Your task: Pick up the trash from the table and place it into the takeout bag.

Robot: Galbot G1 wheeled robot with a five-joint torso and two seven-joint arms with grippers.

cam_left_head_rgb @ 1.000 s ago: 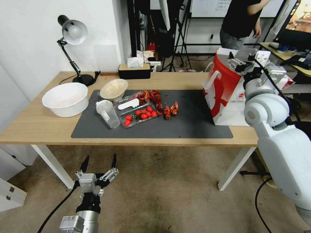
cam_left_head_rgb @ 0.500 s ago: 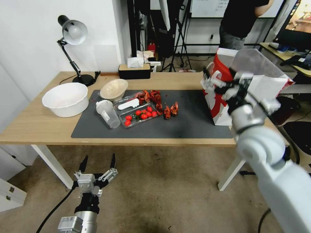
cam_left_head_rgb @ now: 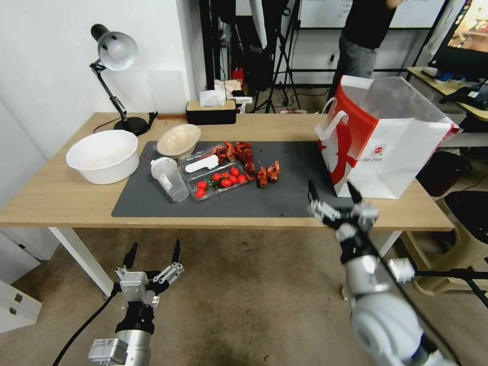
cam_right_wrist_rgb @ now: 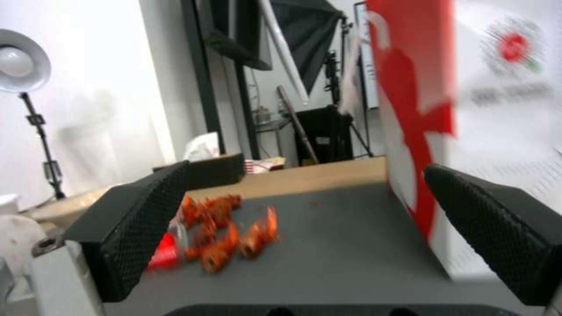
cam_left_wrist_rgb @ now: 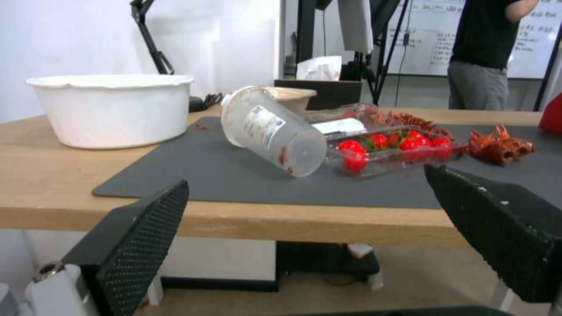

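right gripper (cam_left_head_rgb: 331, 192) empty, blurred | takeout bag (cam_left_head_rgb: 401, 152) interior hidden

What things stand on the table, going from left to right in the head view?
White bowl → beige bowl → tomato tray → crayfish shells → takeout bag, all on the table.
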